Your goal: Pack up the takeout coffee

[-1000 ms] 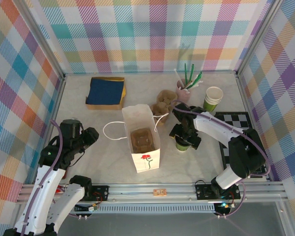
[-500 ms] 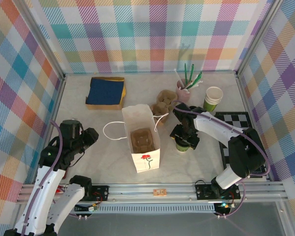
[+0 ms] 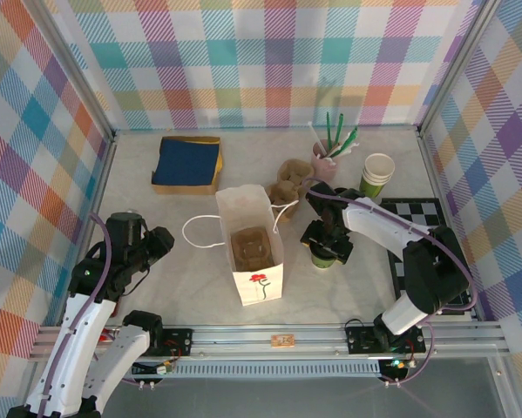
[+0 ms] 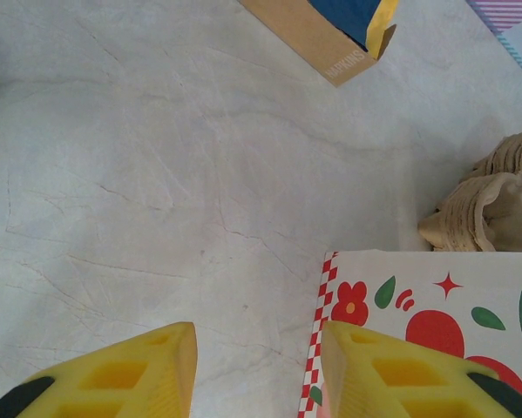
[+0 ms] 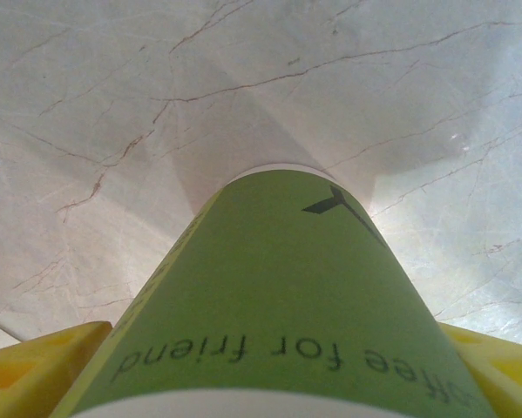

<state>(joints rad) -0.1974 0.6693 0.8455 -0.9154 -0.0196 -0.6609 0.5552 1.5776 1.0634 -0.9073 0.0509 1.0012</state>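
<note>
The takeout coffee, a green paper cup with black print, stands on the table right of the white paper bag. Its lid is hidden under my right gripper, which comes down from above. The yellow fingers press both sides of the cup, so the gripper is shut on it. My left gripper hangs open over bare table at the left. Its right finger overlaps the bag's printed side, and nothing is between the fingers.
The bag stands open with a brown carrier inside. Behind it lie brown cup carriers, a pink pot of sticks and a lidless green cup. A napkin box sits back left, and a checkered mat at the right.
My right gripper's jaws have drawn in against the cup. The cup and the left arm stay where they were.
</note>
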